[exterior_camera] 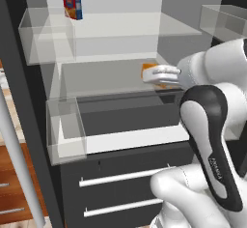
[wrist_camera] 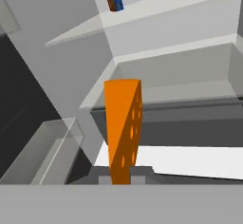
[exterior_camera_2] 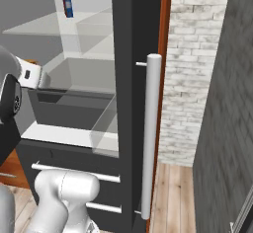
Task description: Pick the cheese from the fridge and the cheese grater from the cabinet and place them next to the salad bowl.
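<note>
Clamping pincer (wrist_camera: 121, 173) shut on cheese (wrist_camera: 122, 123), wedge sticking straight out ahead, sitting inside fridge (exterior_camera: 120, 116); needing backing out.

A kitchen — an open fridge (exterior_camera: 120, 125) with clear shelves, a printed box (exterior_camera: 72, 6), wooden flooring (exterior_camera_2: 173, 197).
</note>
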